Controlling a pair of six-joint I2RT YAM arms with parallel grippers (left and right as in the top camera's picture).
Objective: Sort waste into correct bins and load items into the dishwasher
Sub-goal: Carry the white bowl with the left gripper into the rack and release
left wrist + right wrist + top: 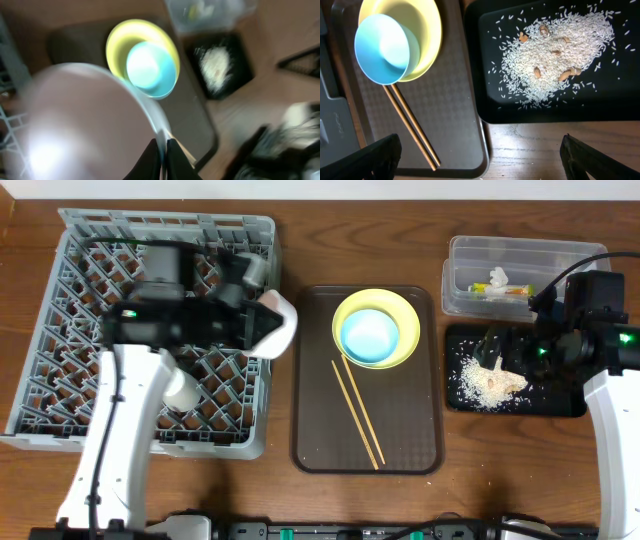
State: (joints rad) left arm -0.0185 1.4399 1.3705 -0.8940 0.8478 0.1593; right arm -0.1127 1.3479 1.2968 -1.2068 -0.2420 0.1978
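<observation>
I read the left gripper clamped on the rim of the round pale pink bowl, held over the right edge of the large grey plastic dish rack. The right gripper stands wide above the shallow black rectangular tray carrying whitish rice crumbs. The light blue bowl sits in the round yellow plate on the brown serving tray, with the thin wooden chopsticks on its near side
</observation>
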